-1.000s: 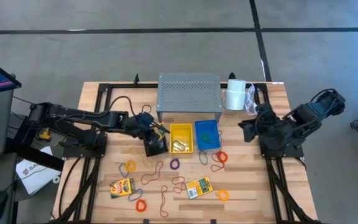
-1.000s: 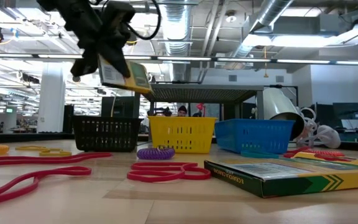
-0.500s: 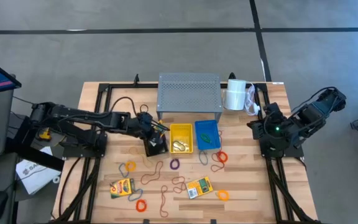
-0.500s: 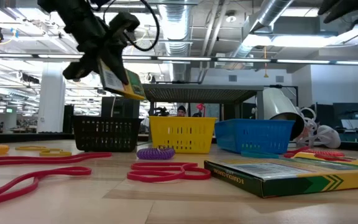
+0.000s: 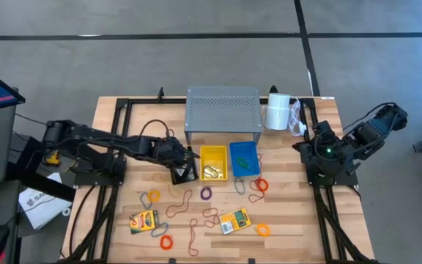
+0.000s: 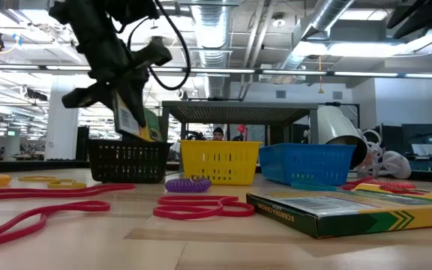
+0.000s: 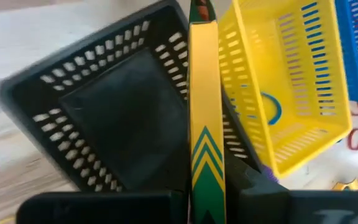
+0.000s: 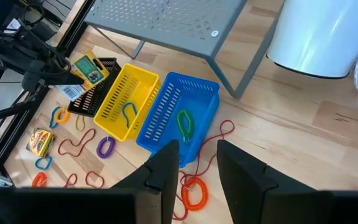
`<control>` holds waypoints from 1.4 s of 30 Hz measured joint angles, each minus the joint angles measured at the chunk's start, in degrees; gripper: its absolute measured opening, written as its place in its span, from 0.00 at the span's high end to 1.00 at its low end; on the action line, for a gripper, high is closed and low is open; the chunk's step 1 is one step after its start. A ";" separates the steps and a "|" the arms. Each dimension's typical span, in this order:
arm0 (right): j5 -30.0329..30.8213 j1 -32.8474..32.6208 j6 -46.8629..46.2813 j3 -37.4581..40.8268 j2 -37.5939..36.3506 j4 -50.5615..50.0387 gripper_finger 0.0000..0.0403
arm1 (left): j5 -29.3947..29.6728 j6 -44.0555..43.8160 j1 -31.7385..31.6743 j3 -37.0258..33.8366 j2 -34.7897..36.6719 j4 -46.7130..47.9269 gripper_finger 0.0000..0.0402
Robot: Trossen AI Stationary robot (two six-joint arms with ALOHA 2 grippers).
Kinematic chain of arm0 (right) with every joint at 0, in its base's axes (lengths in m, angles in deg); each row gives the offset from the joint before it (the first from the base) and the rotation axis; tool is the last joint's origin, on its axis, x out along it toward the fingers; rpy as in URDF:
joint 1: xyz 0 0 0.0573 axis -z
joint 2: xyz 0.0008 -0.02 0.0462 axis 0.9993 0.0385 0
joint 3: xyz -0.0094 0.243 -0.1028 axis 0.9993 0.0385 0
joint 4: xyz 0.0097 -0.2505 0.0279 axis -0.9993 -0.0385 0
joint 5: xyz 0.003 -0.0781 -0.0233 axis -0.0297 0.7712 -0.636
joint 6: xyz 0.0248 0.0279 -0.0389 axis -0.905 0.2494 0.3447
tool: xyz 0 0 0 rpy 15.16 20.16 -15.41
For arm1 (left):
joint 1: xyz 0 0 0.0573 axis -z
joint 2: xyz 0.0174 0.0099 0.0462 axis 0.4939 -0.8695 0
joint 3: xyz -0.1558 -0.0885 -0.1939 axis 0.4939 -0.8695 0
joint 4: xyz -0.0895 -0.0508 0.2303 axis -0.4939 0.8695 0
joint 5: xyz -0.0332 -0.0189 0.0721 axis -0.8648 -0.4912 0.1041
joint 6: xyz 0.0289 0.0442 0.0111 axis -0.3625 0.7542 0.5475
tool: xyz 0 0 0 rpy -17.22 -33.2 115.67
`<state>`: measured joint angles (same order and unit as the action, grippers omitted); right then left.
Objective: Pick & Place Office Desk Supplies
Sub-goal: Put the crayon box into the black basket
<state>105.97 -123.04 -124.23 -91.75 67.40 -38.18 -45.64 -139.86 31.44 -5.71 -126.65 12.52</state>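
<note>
1. Held box (image 7: pixel 203 106) — crayon box, yellow with green chevrons, pinched edge-on by your left gripper (image 7: pixel 205 202) directly above the black basket (image 7: pixel 114 118). It looks light, stiff and smooth-sided; grip across the flat faces, since card will crush under a hard squeeze.
2. Loose boxes — one (image 5: pixel 143 221) at the near left of the table (image 5: pixel 291 220), one (image 5: pixel 234 221) near the middle. Both lie flat, so take them across the narrow width.
3. Bands (image 5: pixel 206 193) — thin, limp loops scattered on the wood; they likely sag and snag, so pinch a single strand.
4. Black basket — nothing visible inside.
5. Yellow basket (image 8: pixel 124 99) — holds a blue band.
6. Blue basket (image 8: pixel 182 115) — holds a green band.
7. Right gripper (image 8: pixel 197 163) — fingers spread, empty, parked at the table's right edge.
</note>
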 joint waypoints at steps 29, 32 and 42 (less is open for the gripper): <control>0.01 0.00 4.01 0.00 0.15 4.67 0.74 | -0.29 -4.30 -0.37 0.00 -2.72 0.73 0.87; 0.01 0.00 4.16 0.00 0.15 5.28 0.74 | -0.55 -4.30 -0.37 0.00 -2.72 0.74 0.84; 0.00 0.00 4.14 0.01 0.15 5.63 0.74 | -2.40 -4.28 -0.37 0.00 -2.68 0.74 0.79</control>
<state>105.97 -123.04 -120.09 -91.74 67.55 -32.54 -48.04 -144.13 31.07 -5.71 -129.33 13.26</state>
